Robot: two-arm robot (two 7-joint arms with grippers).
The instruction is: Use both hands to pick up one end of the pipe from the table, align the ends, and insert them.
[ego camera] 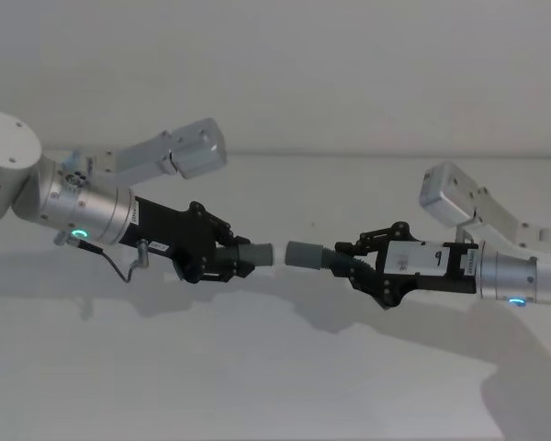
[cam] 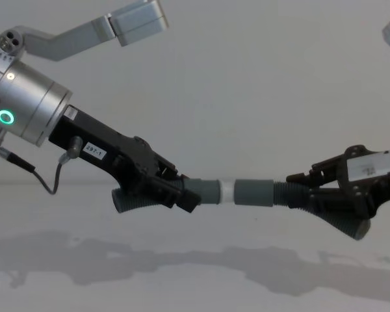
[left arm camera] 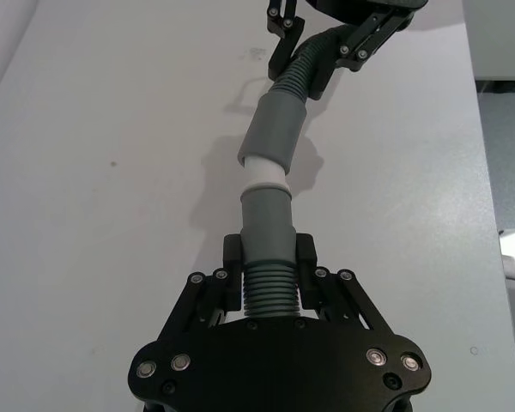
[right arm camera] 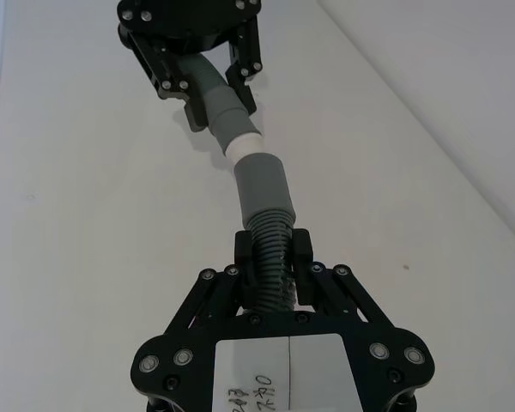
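Two short dark grey ribbed pipe pieces meet end to end in mid-air above the white table (ego camera: 257,386), their smooth cuffs lined up almost on one axis. The left piece (cam: 182,193) carries a short white tip (cam: 227,191) that, seen from the chest, reaches the mouth of the right piece's cuff (cam: 253,192) (from the head camera a narrow gap still shows between the two ends). The left gripper (ego camera: 222,260) is clamped on the ribbed part of its piece just behind the cuff, which juts out past the fingertips. The right gripper (ego camera: 360,265) grips the right piece (right arm camera: 263,193) the same way, cuff pointing out from its fingers toward the left gripper
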